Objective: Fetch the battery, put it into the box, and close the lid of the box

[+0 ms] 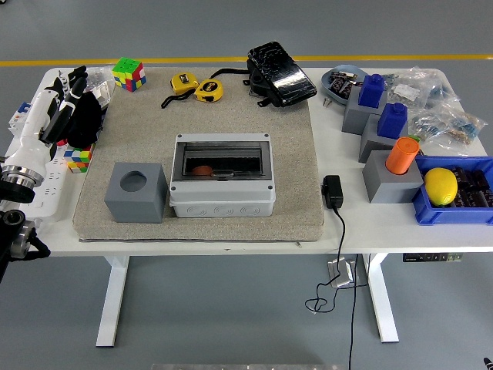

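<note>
- Grey floor, white table; we see a tan mat with the box on it.
- An orange item, likely the battery, lies inside the box; whether the smoky lid is fully shut we cannot tell.
- Our left hand sits at the far-left edge, well apart, with the box to its right; its fingers look loosely relaxed, holding nothing.
- Our right arm is out of view, so the left is nearer.

boxes: 1; tape measures: 2 (yellow); puzzle cubes: 2; lemons: 1
</note>
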`<state>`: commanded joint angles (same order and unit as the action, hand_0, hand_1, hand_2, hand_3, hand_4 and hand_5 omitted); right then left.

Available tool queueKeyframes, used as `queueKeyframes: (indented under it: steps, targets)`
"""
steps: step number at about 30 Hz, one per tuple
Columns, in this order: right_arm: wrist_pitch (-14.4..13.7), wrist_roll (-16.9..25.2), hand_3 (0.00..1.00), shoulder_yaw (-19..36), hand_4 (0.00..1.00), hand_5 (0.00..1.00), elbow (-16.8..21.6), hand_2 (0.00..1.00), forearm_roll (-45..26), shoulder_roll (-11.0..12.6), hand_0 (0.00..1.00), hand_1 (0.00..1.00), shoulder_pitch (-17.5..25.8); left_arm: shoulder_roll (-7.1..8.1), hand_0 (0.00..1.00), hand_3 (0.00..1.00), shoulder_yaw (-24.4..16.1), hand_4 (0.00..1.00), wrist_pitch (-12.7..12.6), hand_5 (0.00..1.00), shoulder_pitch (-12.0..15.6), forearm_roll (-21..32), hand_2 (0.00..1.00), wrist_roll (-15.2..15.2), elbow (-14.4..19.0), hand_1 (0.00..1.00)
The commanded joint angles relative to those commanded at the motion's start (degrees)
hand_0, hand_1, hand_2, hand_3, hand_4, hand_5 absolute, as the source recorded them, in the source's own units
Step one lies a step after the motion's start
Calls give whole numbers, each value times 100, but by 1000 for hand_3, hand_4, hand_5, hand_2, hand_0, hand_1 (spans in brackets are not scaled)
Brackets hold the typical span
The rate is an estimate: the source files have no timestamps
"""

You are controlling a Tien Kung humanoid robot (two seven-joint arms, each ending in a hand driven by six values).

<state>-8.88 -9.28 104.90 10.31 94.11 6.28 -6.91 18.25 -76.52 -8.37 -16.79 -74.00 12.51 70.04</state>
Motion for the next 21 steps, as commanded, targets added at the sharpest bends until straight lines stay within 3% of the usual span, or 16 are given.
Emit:
queueKeyframes:
  steps: [21]
  targets:
    - [-6, -3, 855, -13, 998, 998, 0, 812, 8, 14, 846, 848, 31, 13, 947, 906, 27, 998, -12, 998, 24, -11, 927, 5, 1, 910]
